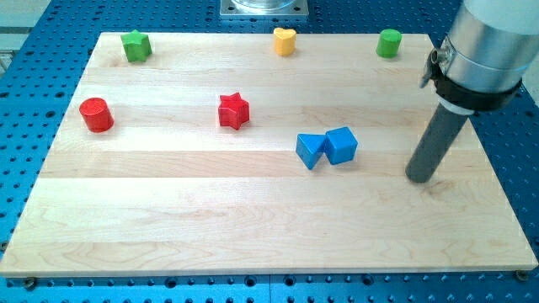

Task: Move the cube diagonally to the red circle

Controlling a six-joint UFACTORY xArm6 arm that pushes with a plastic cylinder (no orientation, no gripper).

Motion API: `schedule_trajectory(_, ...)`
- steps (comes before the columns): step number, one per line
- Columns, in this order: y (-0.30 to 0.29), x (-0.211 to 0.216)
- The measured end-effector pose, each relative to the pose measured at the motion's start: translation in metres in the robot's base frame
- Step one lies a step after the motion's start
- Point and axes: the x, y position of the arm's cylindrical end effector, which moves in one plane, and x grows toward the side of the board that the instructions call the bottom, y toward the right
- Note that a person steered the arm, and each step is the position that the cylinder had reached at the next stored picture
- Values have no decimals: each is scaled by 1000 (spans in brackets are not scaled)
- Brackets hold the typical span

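A blue cube (342, 145) lies right of the board's middle, touching a second blue block (311, 151) on its left. The red circle, a short red cylinder (96, 114), stands near the board's left edge. My tip (420, 178) rests on the board to the right of the blue cube, about a block and a half's width away and slightly lower in the view. The dark rod rises from it to the silver arm body at the view's top right.
A red star (234, 111) lies between the red cylinder and the blue blocks. Along the top edge stand a green star (136, 45), a yellow heart (285, 40) and a green cylinder (388, 43). The wooden board (253, 227) lies on a blue perforated table.
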Motion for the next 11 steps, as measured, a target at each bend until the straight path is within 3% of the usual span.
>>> schedule_trajectory(1, 8, -52)
schedule_trajectory(2, -11, -56)
schedule_trajectory(3, -79, -56)
schedule_trajectory(5, -83, 29)
schedule_trajectory(6, -47, -2)
schedule_trajectory(7, -64, -50)
schedule_trajectory(8, -119, -14)
schedule_trajectory(9, -124, 18)
schedule_trajectory(10, -80, 17)
schedule_trajectory(11, -109, 21)
